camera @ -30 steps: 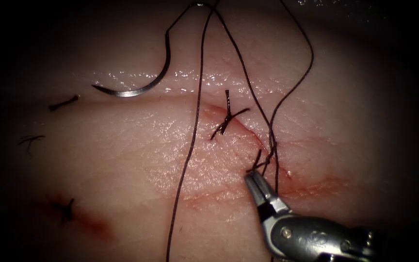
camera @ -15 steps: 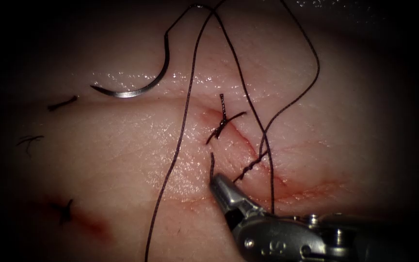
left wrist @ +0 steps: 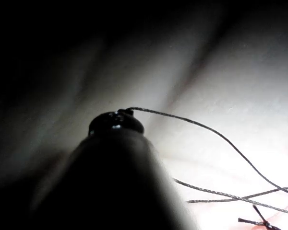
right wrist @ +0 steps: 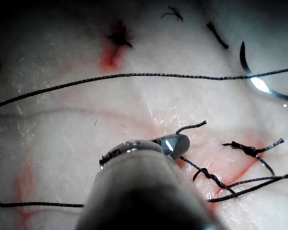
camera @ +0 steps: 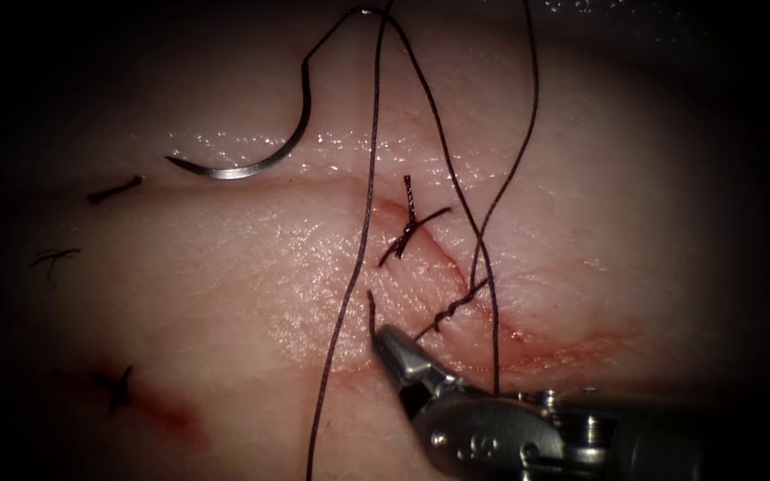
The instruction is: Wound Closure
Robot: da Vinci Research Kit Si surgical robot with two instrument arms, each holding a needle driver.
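While the right tool (camera: 376, 331) clamps the thread (camera: 363, 233) short end left of the cut (camera: 456, 267), needle (camera: 260, 151) free on tissue (camera: 225, 294) toward far edge, left tool (left wrist: 116, 123) state indiscernible.

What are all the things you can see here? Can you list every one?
Tissue: one, pale pink, under everything else.
Cut: one, reddish line, running slantwise in the middle.
Needle: one, silver, curved, lying loose on the tissue to the left of the cut; no hand holds it.
Thread: long dark strands, running down over the tissue, with a twisted part across the cut.
Finished knot: one, dark, on the cut above the twisted part.
Older knots and thread ends: several, dark, far left.
Red fluid: smears by the lower left knot and along the cut.
Right hand: one, silver, left of the cut, shut on a short thread end.
Left hand: one, dark, with thread leading from its tip.
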